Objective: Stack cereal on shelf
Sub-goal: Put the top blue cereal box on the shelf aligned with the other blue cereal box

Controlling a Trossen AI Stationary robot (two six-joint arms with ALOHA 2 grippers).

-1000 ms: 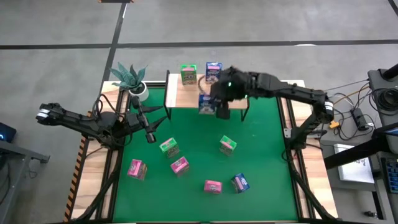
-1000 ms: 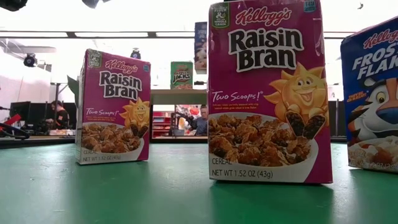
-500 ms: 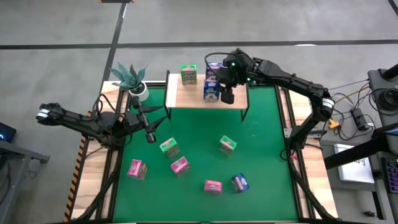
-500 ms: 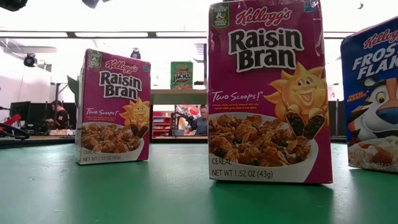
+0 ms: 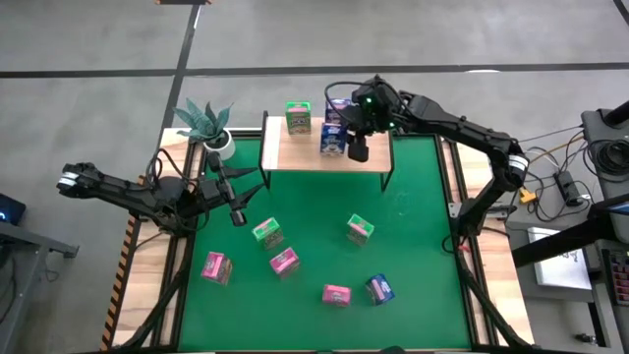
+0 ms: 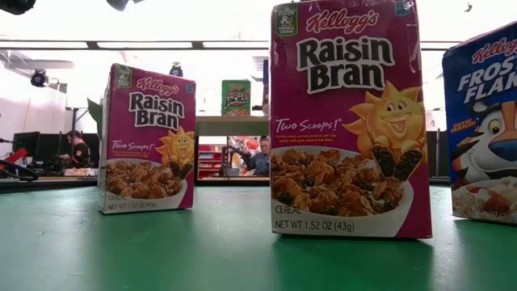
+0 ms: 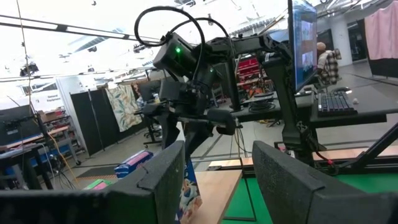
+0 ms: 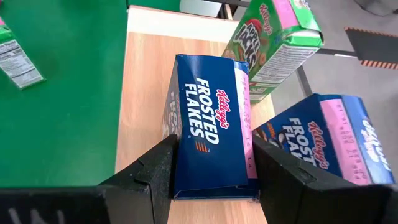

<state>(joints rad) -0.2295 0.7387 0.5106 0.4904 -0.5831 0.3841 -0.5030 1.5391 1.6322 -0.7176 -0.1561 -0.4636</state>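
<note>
Between the right tool's (image 8: 211, 168) fingers: blue cereal box (image 8: 208, 134).

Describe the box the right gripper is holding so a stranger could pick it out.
On the wooden shelf, three boxes stand. It is the blue Frosted Flakes box between the right gripper's fingers, nearer the green table than the other blue box.

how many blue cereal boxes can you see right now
3. One Frosted Flakes box is on the shelf, held between the right gripper's fingers. A second stands behind it on the shelf. The third is on the green table, near edge.
</note>
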